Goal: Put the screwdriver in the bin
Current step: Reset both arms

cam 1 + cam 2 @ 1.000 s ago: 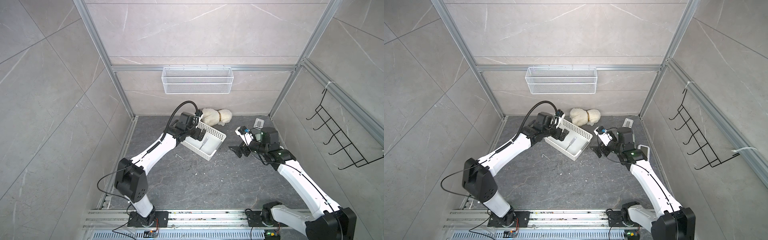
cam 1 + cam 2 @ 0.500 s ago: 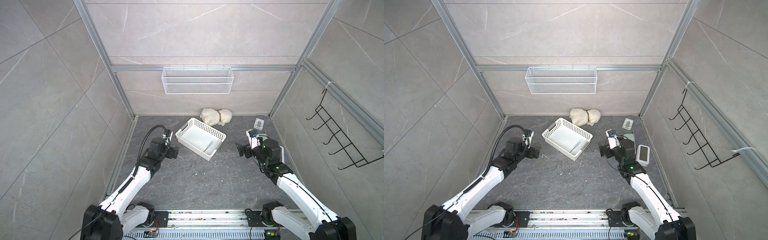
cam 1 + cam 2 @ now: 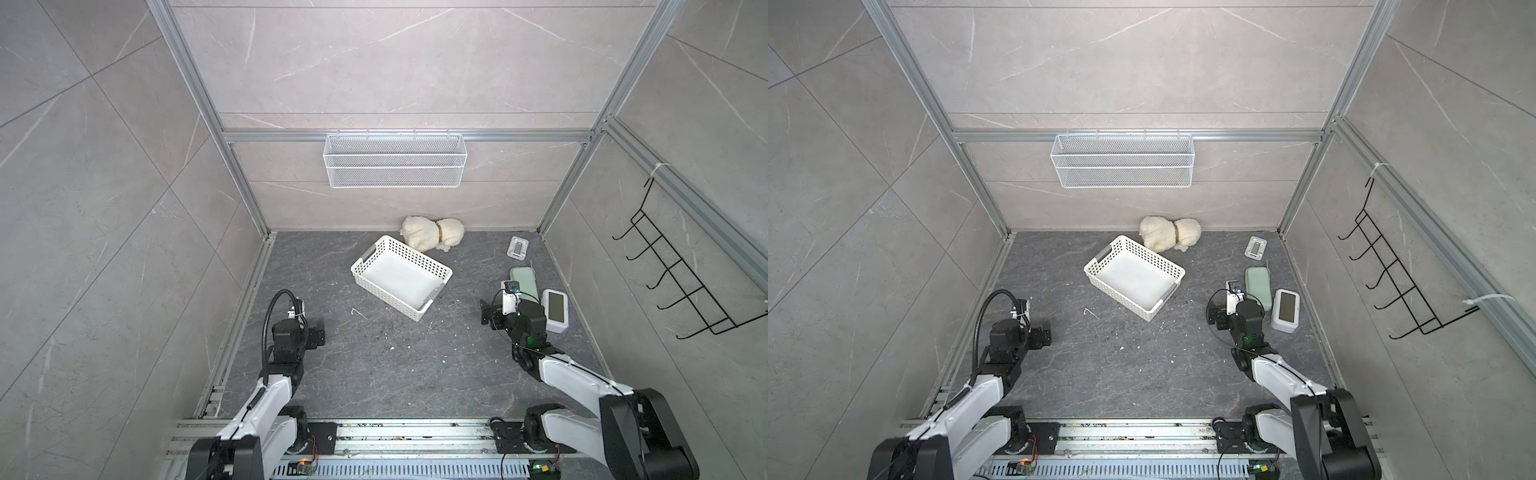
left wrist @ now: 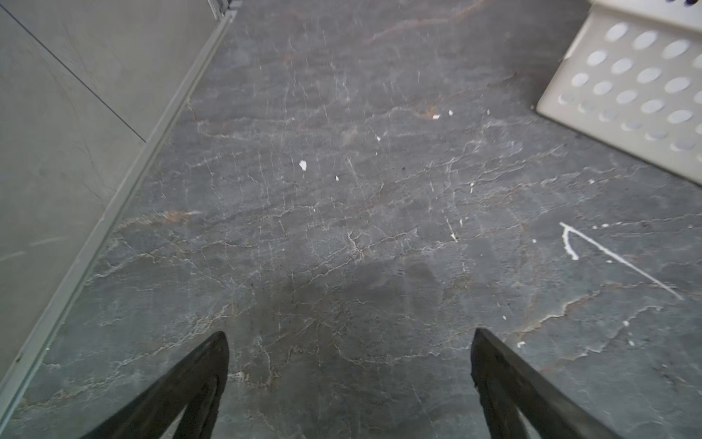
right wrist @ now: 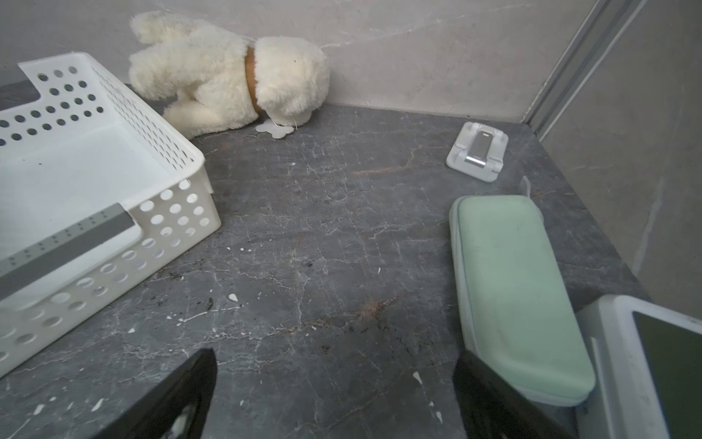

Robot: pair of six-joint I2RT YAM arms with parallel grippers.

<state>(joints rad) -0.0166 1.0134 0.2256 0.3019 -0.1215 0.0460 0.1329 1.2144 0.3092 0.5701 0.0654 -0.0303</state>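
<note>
Black left end effector (image 4: 349,332) wide, empty (right end effector (image 5: 335,351) too).

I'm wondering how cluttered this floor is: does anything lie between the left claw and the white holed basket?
Only a thin bent wire, lying flat on the floor between the left claw and the basket. Otherwise nothing visible stands in the way.

Dark floor (image 3: 395,365) carries the bin (image 3: 382,297), plush toy (image 3: 432,232), green case (image 3: 524,280).

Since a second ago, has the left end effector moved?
Yes: the left end effector has withdrawn from the white perforated plastic bin toward its base.
</note>
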